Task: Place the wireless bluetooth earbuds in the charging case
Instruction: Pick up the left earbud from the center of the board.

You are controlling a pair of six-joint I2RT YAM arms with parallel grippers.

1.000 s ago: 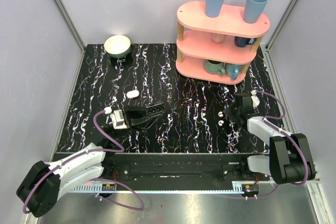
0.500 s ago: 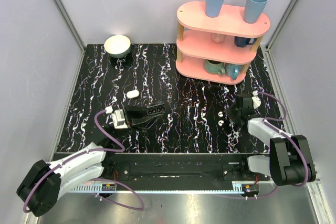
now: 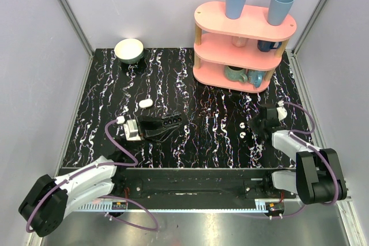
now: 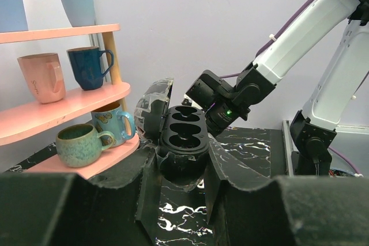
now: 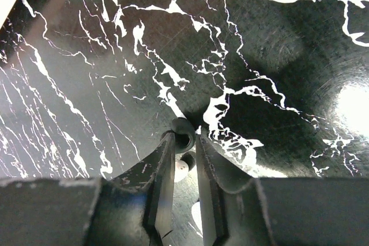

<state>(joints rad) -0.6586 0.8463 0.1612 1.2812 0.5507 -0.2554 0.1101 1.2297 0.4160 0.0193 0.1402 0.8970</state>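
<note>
My left gripper is shut on an open black charging case with earbud wells. In the left wrist view the case sits between my fingers, its glossy lid hinged up at the left. Two tiny white earbuds with dark tips lie on the marble right of centre. My right gripper is low at them. In the right wrist view its narrow jaws pinch one earbud at the tips. A small white pill-shaped oval lies alone behind the left gripper.
A pink three-tier shelf with mugs and two blue cups stands at the back right, close behind the right arm. A pale bowl sits at the back left. Grey walls enclose the black marble table.
Both arms have barely moved. The right gripper has crept slightly toward the near edge, staying at the earbuds; the left still holds the open case.
</note>
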